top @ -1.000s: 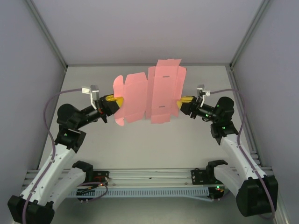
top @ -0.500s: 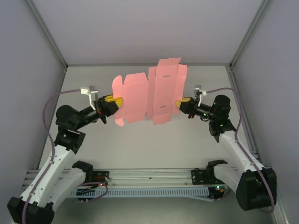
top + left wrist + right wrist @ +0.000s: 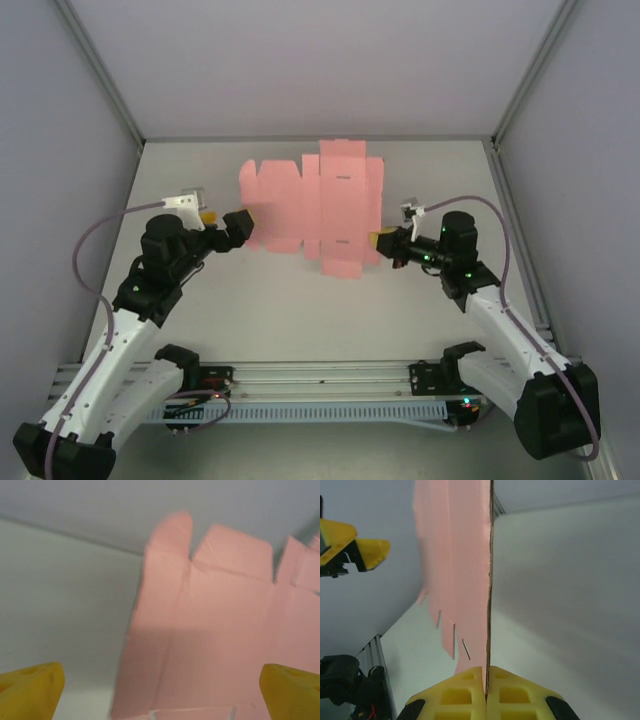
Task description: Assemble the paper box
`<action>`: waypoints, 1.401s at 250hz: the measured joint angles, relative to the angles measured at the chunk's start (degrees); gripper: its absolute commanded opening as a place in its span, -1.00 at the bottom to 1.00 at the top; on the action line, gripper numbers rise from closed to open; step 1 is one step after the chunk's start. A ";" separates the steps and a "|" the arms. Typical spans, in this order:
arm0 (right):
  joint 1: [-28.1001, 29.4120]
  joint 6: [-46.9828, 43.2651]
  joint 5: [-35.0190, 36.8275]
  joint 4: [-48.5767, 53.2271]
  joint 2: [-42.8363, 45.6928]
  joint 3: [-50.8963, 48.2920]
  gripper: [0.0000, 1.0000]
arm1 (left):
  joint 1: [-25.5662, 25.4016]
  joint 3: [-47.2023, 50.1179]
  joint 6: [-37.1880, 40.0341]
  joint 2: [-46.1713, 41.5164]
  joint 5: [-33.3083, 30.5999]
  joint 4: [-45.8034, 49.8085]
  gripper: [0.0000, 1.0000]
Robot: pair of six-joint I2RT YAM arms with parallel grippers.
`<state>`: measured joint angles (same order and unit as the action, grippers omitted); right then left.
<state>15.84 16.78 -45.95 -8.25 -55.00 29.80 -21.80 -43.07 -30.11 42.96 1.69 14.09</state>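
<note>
Currently right hand [image 3: 378, 240] clamps the paper box [image 3: 310, 205] edge; left hand [image 3: 222, 220] stands wide open, empty; I have just opened it, letting go of the box

- The light is soft and even; in the top view the table [image 3: 300, 310] reads pale and flat.
- In the left wrist view the paper box [image 3: 210, 630] is blurred and fuzzy at its edges, with a dim band of shade across its lower half.
- The right wrist view is sharper; grey shade spreads over the table beside the paper box.
</note>
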 measured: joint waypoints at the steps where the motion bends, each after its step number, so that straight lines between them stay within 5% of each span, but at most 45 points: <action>1: 0.07 0.11 0.09 0.04 -0.07 -0.22 -1.00 | 0.00 -0.02 0.00 0.02 -0.44 0.26 0.99; 24: 2.23 1.33 3.28 3.02 -2.05 -4.52 -1.00 | 0.00 -0.22 -0.17 0.35 -7.98 5.97 0.99; 57: 6.01 0.04 11.67 10.27 -4.79 -4.52 -1.00 | 0.00 -0.31 -0.15 2.16 -10.88 8.13 0.99; 129: 17.51 -17.46 34.45 23.87 -9.27 13.11 -0.85 | 0.00 -0.44 0.48 8.13 -7.10 5.44 0.99; 209: 27.39 -41.09 62.47 29.81 -24.28 23.93 -0.98 | 0.00 -2.25 1.18 11.58 -0.48 2.99 1.00; 267: 32.85 -52.72 82.95 22.16 -38.07 23.82 -1.00 | 0.00 -2.25 1.18 11.58 -0.02 3.06 0.99; 351: 37.75 -67.69 92.80 -7.56 -39.52 12.28 -1.00 | 0.00 -2.25 1.14 16.13 0.07 2.45 0.99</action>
<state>53.58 -50.92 46.85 -15.81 -94.52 42.09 -21.80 -45.32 -28.97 59.09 1.76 16.53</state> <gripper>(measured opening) 0.047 0.997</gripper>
